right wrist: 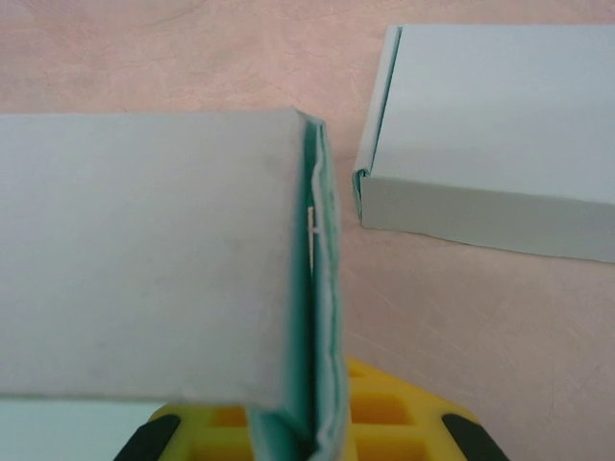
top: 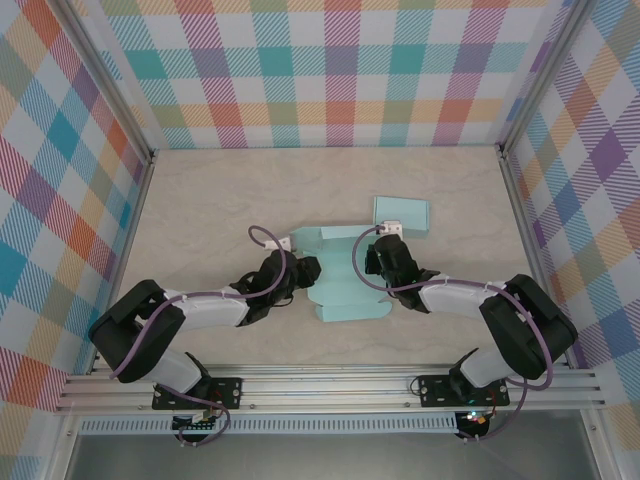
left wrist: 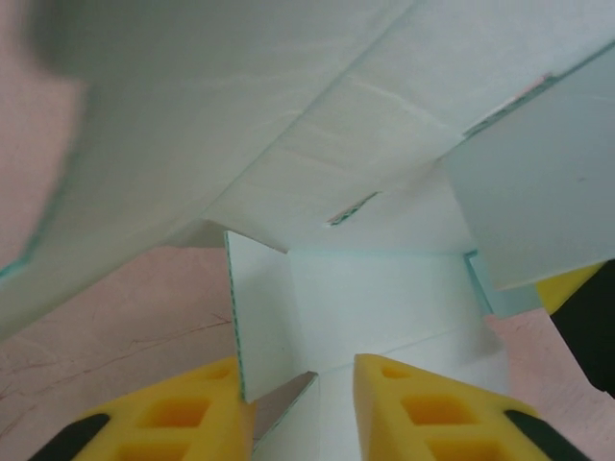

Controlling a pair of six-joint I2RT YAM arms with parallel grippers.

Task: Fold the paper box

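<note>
Mid-fold: your right gripper [right wrist: 312,427] clamps a wall of the paper box [top: 345,290]; your left gripper [left wrist: 306,408] straddles a flap [left wrist: 274,327], grip unclear; likely fold it inward next.

This looks like a robotics lab cell, not a home or a shop. Bright plaid sheets [top: 340,70] serve as walls on three sides of a pale, marble-look counter [top: 220,200], and bare aluminium posts [top: 103,80] hold them up at the corners. A slotted aluminium rail [top: 330,385] runs along the counter's near edge. Two black-and-white robot arms are bolted to it, the left arm [top: 200,308] and the right arm [top: 470,298], with purple cables [top: 262,236] looping off them. A pale green paper box [top: 345,300] lies mid-counter between the arms.
</note>
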